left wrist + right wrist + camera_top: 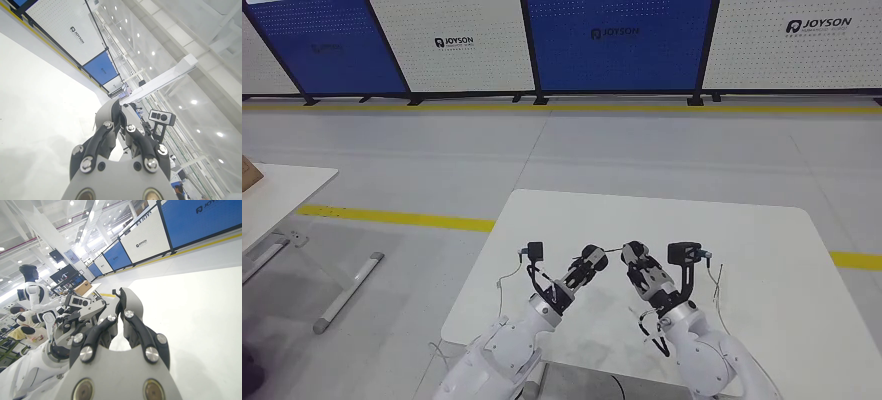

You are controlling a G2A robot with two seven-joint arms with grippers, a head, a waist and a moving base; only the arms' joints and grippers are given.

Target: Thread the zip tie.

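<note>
A white table (762,240) is seen on a smooth grey floor (592,150). At 12 o'clock the room is closed off by a row of partition panels in black frames, where blue panels (617,45) are alternated with white perforated panels (447,45). A yellow floor line (592,107) is painted along their feet. A second yellow line (392,217) is drawn from 9 to 3 o'clock and is interrupted by the table. At 9 o'clock a second white table (282,195) is placed. Overhead, a high white ceiling is crossed by a white beam (170,75) and is lit by round lamps (193,101).
</note>
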